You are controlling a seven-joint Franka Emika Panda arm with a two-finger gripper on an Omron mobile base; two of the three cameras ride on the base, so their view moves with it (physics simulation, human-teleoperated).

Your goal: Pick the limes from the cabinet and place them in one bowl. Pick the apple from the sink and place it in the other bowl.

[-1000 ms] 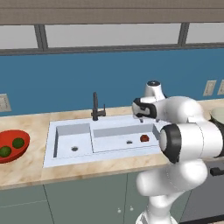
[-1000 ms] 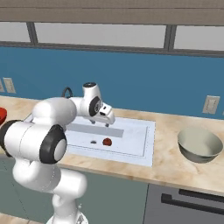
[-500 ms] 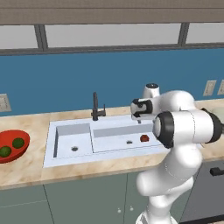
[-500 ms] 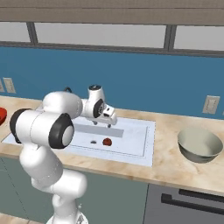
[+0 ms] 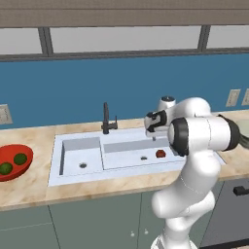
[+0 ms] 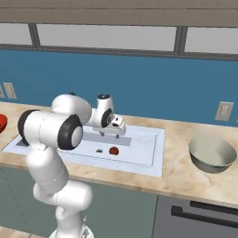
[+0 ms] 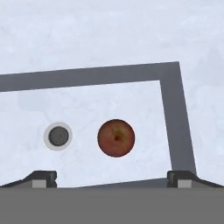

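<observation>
The red apple [image 7: 116, 138] lies on the floor of the sink's right basin, beside the round drain [image 7: 58, 136]. The same apple [image 5: 160, 153] [image 6: 113, 150] rests near the right wall of the pale sink [image 5: 73, 144] [image 6: 148, 139]. My gripper [image 5: 150, 133] [image 6: 120, 135] [image 7: 112, 177] hangs above that basin, pointing down, open, with its fingertips [image 7: 43, 177] spread wide and nothing between them. Two dark green limes [image 5: 20, 159] [image 5: 5, 168] sit in the red bowl [image 5: 22, 168] at the counter's left. The grey bowl [image 6: 211, 153] stands right of the sink. The cabinet is below the counter.
A thin black faucet [image 5: 106, 120] rises behind the divider between the two basins. Wall outlets [image 5: 233, 97] [image 6: 224, 111] sit on the blue backsplash. A dark appliance front [image 6: 195, 218] lies below the counter at the right.
The arm's elbow has swung further over the sink. The gripper has shifted slightly toward the spot above the apple. The apple, limes and bowls have not moved.
</observation>
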